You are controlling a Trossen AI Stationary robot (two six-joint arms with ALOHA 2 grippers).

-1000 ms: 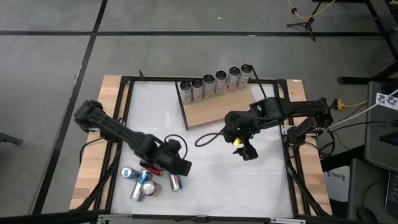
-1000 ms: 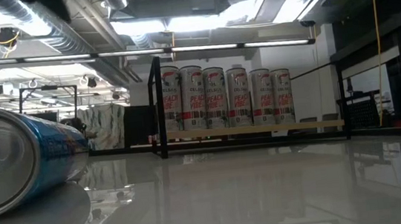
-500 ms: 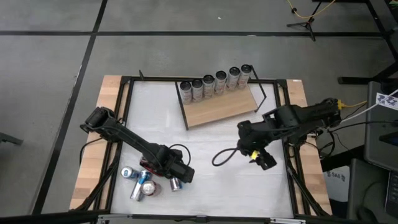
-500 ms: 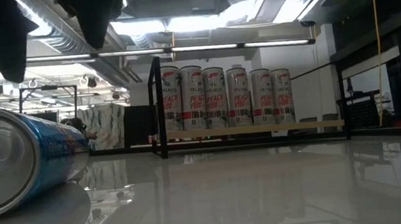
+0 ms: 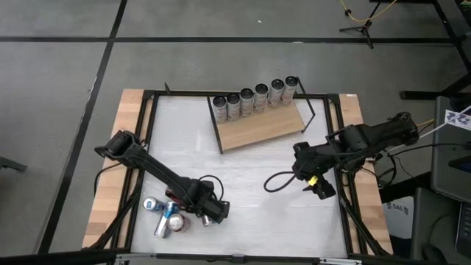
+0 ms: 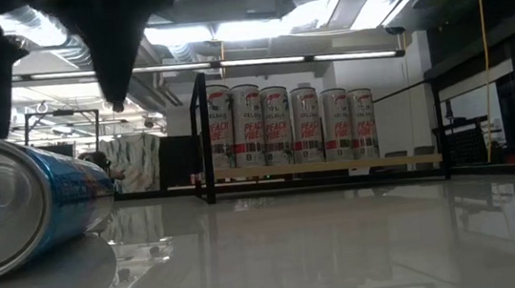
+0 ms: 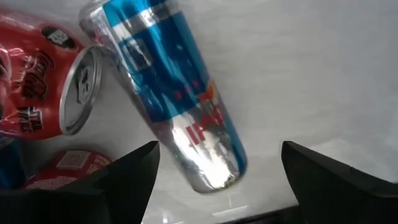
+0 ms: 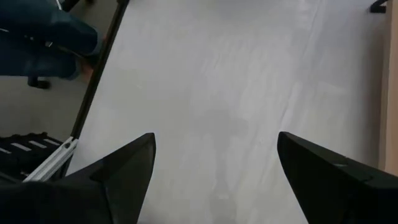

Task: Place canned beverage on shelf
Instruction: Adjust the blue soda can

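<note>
Lowered since earlier, your left gripper hangs open over the smooth blue-and-silver aluminium can lying near the table's front-left corner; grip its slippery, light mid-body.

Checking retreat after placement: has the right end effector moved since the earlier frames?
Yes. The right end effector has moved away from the shelf, toward the table's right edge.

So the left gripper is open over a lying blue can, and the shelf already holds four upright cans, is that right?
Not quite: the shelf holds six upright cans, not four, as the high view shows. The left gripper is indeed open over the lying blue can.
</note>
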